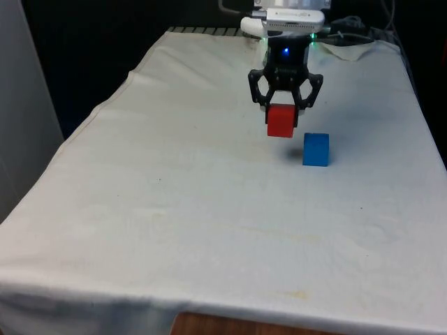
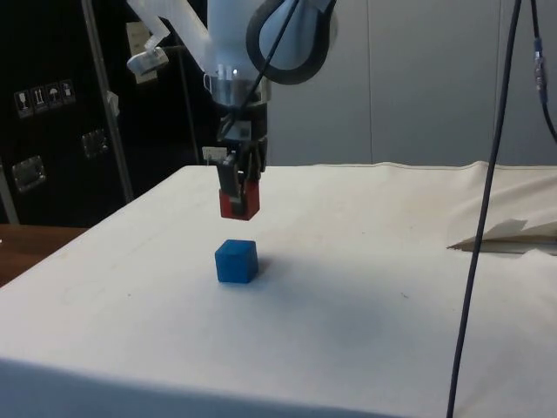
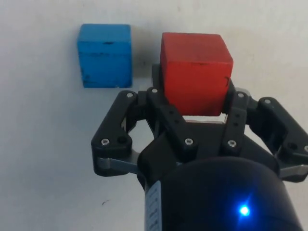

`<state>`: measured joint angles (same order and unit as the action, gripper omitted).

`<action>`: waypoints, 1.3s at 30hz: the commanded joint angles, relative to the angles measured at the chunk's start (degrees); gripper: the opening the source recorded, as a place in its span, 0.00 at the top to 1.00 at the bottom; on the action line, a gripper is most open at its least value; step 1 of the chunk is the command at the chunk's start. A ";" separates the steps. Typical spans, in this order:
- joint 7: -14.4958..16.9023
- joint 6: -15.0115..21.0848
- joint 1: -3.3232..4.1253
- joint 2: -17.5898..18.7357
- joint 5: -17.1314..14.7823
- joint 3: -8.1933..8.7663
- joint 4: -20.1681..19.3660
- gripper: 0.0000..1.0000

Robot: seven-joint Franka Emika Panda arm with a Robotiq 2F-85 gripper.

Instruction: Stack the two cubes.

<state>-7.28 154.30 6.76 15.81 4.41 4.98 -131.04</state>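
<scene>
**Red cube in grip, held off the cloth beside the blue one**

I've got the gripper (image 1: 283, 112) closed on the red cube (image 1: 282, 121), fingers pinching its two opposite sides. In the wrist view the cube (image 3: 195, 72) sits square between the fingers (image 3: 163, 108), its lower part sticking out past the tips. Grip looks centred, cube not tilted as far as I can tell.

In the side view the gripper (image 2: 239, 187) hangs clear above the table (image 2: 348, 287), the red cube (image 2: 239, 202) in the air with visible gap to the cloth.

The blue cube (image 1: 316, 149) sits on the cloth below the gripper and off to one side of it, towards the front view's right. The two cubes are apart, not touching. In the side view the blue cube (image 2: 236, 261) is lower than the held cube and nearly under it; the front view shows the sideways offset more clearly. From the wrist, the blue cube (image 3: 105, 55) lies just beside the red one, a narrow strip of cloth between them.

The blue cube stands flat, upright.
</scene>
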 commanded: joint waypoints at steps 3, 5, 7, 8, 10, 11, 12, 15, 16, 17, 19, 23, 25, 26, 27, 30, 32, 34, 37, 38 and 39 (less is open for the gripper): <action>-1.66 -0.17 0.69 0.17 0.97 -0.06 0.17 1.00; -1.95 -0.17 0.74 0.17 1.09 -0.40 0.23 1.00; -1.09 0.00 0.23 0.06 0.29 -0.92 0.06 1.00; -2.12 -0.17 0.86 0.17 1.09 -0.80 0.23 1.00; -2.23 -0.17 0.80 0.17 0.97 -1.43 0.23 1.00; -2.23 -0.17 0.80 0.17 0.97 -1.60 0.23 1.00; -2.23 -0.17 0.80 0.17 0.92 -1.78 0.23 1.00; -2.52 -0.17 0.97 0.11 0.92 -2.41 0.23 1.00; -1.66 0.00 0.40 0.06 0.34 -2.64 0.06 1.00; -2.64 -0.17 0.92 0.11 0.92 -2.58 0.23 1.00; -2.92 -0.23 0.97 0.11 0.92 -3.15 0.17 1.00; -3.27 -0.29 1.09 0.00 0.92 -3.95 0.06 1.00; -2.52 -0.11 0.63 0.06 0.34 -4.47 0.06 1.00; -3.38 -0.29 1.03 0.11 0.80 -4.53 0.00 1.00; -3.38 -0.29 1.03 0.11 0.80 -4.70 0.00 1.00; -3.50 -0.17 1.09 0.34 0.80 -5.10 -0.11 1.00; -3.55 -0.11 1.09 0.46 0.74 -5.33 -0.17 1.00; -3.55 -0.06 1.09 0.63 0.69 -5.56 -0.17 1.00; -3.50 -0.06 1.03 0.97 0.63 -5.84 -0.06 1.00; -3.50 -0.06 1.03 1.09 0.57 -5.90 -0.06 1.00; -3.50 -0.06 1.03 1.20 0.57 -5.96 -0.06 1.00</action>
<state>-10.26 154.18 7.56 16.73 4.76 -1.09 -131.26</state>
